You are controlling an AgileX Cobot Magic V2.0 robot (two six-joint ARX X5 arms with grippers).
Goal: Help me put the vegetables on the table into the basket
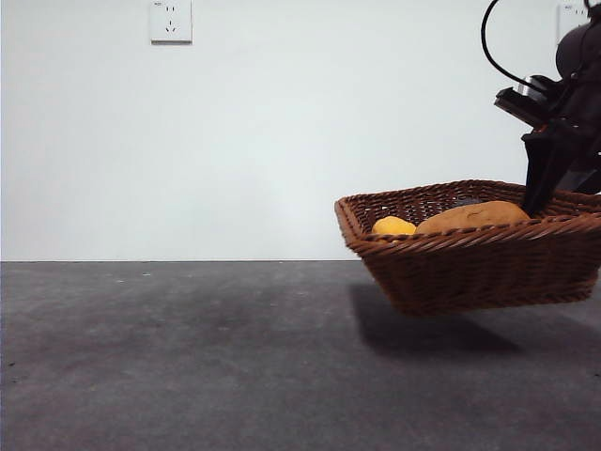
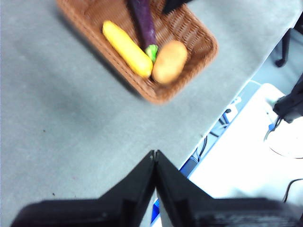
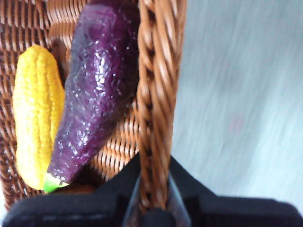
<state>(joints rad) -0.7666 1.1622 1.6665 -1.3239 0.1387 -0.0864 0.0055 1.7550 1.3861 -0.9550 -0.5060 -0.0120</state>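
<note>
A: Basket (image 1: pixel 479 272)?
B: Brown wicker, braided rim, tilted, off the worktop (image 1: pixel 188 357), shadow under it. Right claw (image 3: pixel 154 203) clamped on rim.
A: Veg?
B: All 3 inside. Purple eggplant (image 3: pixel 94 85) w/ green stem end, beside yellow lumpy one (image 3: pixel 38 113), touching. Tan potato (image 1: pixel 474 216) next to them.

The worktop (image 1: pixel 188 357) is a flat, dark grey, slightly mottled matte surface that runs level to the white wall behind it. In the front view the wicker basket (image 1: pixel 470 263) sits tilted at the right side, its near left part raised off the surface, and a dark shadow (image 1: pixel 432 329) lies on the worktop beneath it. The left wrist view shows the same grey surface reaching to an edge just beyond the basket.
</note>
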